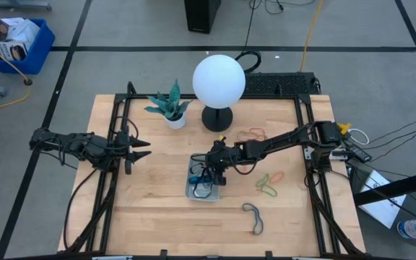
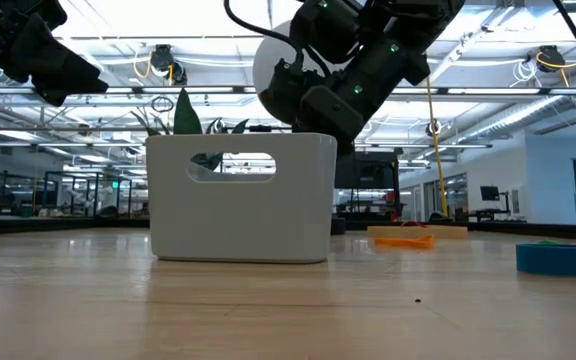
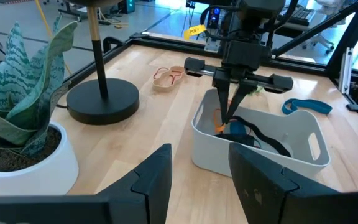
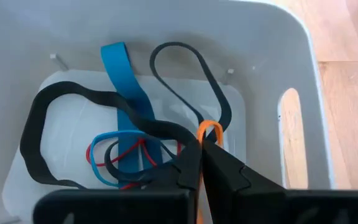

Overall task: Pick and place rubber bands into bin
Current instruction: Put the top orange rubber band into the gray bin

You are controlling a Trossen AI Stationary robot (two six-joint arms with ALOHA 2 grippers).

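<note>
The bin (image 1: 204,185) is a small pale plastic tray with handle slots, standing at the table's middle; it also shows in the low view (image 2: 240,200). Inside it lie black (image 4: 48,124), blue (image 4: 124,81) and red (image 4: 135,149) rubber bands. My right gripper (image 4: 202,144) reaches down into the bin from above, shut on an orange rubber band (image 4: 209,128). My left gripper (image 1: 141,149) waits open and empty over the table's left part, to the left of the bin. My right gripper pinches the orange band between its two fingertips (image 4: 219,158); a small loop end (image 4: 210,126) sticks out past them. The fingers (image 3: 229,102) point down into the bin from above. The rest of the band is hidden behind the fingers.
A white globe lamp (image 1: 219,79) on a black foot and a potted plant (image 1: 170,108) stand at the far side. Loose bands lie on the table to the bin's right: tan ones (image 1: 251,134), green and orange ones (image 1: 269,180), a blue one (image 1: 254,218).
</note>
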